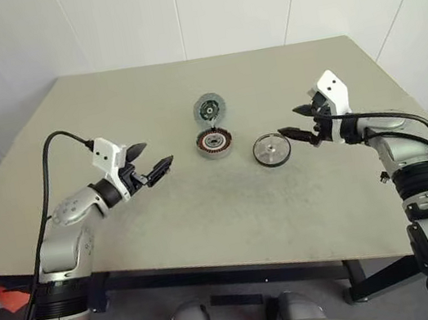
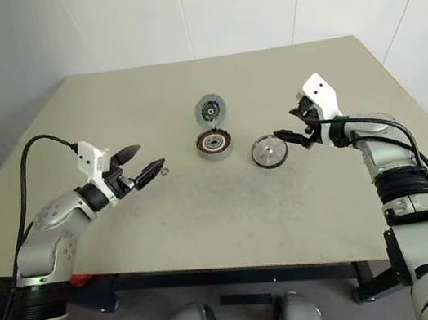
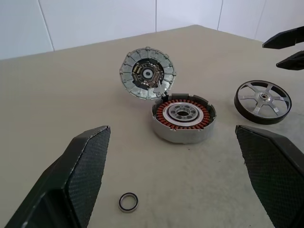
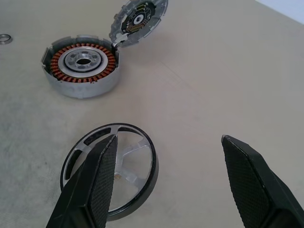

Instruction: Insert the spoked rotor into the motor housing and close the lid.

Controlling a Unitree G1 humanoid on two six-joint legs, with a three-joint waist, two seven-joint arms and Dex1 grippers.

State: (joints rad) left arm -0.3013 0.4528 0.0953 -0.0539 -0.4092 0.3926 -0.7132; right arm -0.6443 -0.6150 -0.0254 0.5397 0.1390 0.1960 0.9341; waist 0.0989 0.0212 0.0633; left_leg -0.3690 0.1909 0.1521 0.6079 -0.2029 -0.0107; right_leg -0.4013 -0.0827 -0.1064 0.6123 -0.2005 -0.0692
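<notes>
A beige table (image 1: pixel 206 211) is standing against white walls, and three motor parts are lying near its middle. The housing (image 1: pixel 215 144), a short metal ring with copper-orange windings around a silver hub, is sitting flat on the table. The lid (image 1: pixel 210 108), a grey disc with ribbed segments round its rim and a dark centre, is standing tilted at the housing's far edge, touching it, with its inner face turned toward the robot. The housing is open and nothing is sitting inside it above the windings.

The rotor (image 1: pixel 271 151), a silver wheel with six spokes and a black rim, is lying flat on the table to the right of the housing, near it but not touching.

The right gripper (image 1: pixel 288 121) is hovering just beside the rotor on its right, pointing toward the left and slightly down. Its claw is standing wide and holding nothing. In the right wrist view one black finger (image 4: pixel 95 185) is crossing in front of the rotor's near edge; whether it is touching the rotor cannot be told.

The left gripper (image 1: pixel 158 153) is hanging over the table to the left of the housing, well apart from it, pointing toward it. Its claw is also spread wide and empty. A small dark ring (image 3: pixel 128 201) is lying flat on the table near its fingertips.
</notes>
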